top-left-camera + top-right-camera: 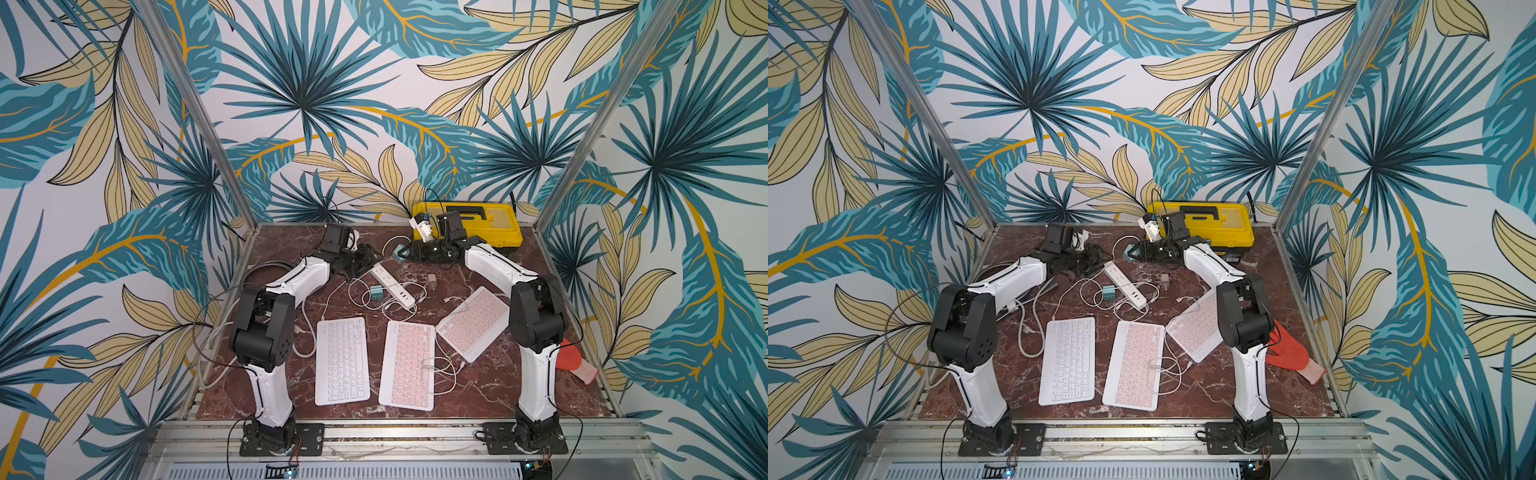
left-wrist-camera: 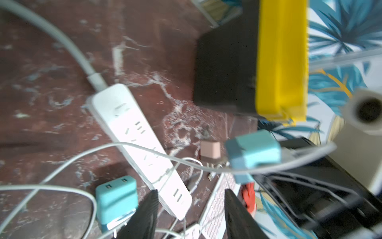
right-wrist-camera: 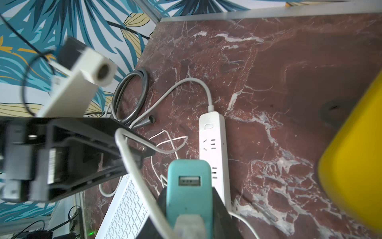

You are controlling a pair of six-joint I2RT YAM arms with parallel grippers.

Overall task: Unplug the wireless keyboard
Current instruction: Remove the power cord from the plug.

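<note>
The right gripper (image 3: 190, 196) pinches the teal charger (image 3: 189, 169) above the desk's (image 1: 490, 386) far edge, USB port empty. The left gripper (image 2: 191, 194), spread and nearer the loose white cable (image 2: 115, 145), faces it. The keyboards (image 1: 407, 365) lie toward the near edge.

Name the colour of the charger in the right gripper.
The charger is teal, best seen in the right wrist view.

We've got three slim keyboards flat on the counter (image 1: 490, 395): a white keyboard (image 1: 342, 360) at left, a pink keyboard (image 1: 408, 365) beside it, a second pink keyboard (image 1: 473, 322) angled at right. The teal charger (image 3: 189, 186) hangs above it, USB port showing empty.
</note>
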